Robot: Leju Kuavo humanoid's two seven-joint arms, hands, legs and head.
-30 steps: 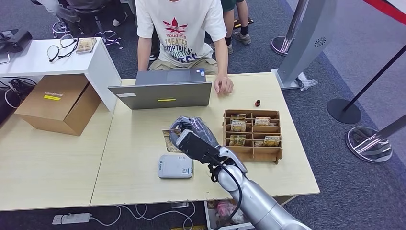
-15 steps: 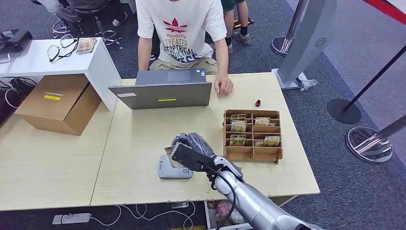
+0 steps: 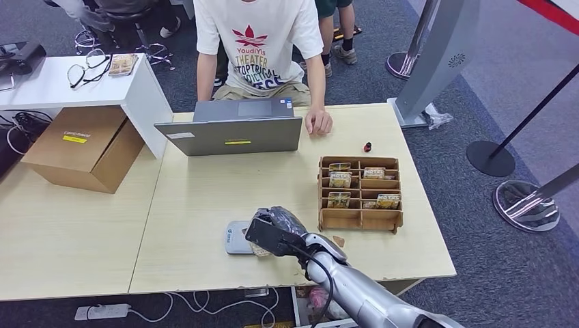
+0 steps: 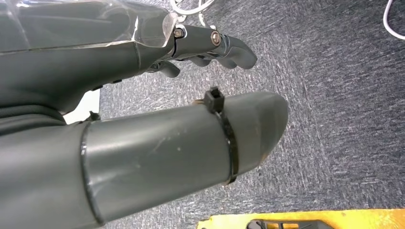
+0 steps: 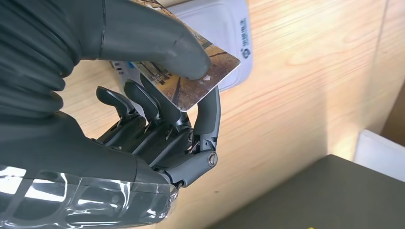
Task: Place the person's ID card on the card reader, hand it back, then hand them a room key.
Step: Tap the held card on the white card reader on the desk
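The right hand (image 3: 273, 229) hovers over the near edge of the tabletop (image 3: 198, 198) with the ID card (image 5: 191, 86) pinched between its thick thumb and darker fingers (image 5: 157, 109) — a flat, glossy rectangle with a printed face, held by one end so that its free corner projects over the card reader (image 5: 224, 33). That grip seems chosen to let the card be laid flat on the reader's top; whether card and reader already touch, I cannot tell. The reader is a pale, smooth, rounded plastic slab lying on light wood-grain laminate. Just beside it stands a wooden organiser (image 3: 360, 193), its thin plywood compartments holding upright room key cards (image 3: 339, 180) within reach for the later step. Across the tabletop a person (image 3: 259, 41) waits behind a grey laptop (image 3: 232, 135), one hand resting on the wood. The left hand (image 4: 143, 95) hangs over grey carpet, fingers loosely curled apart, holding nothing.
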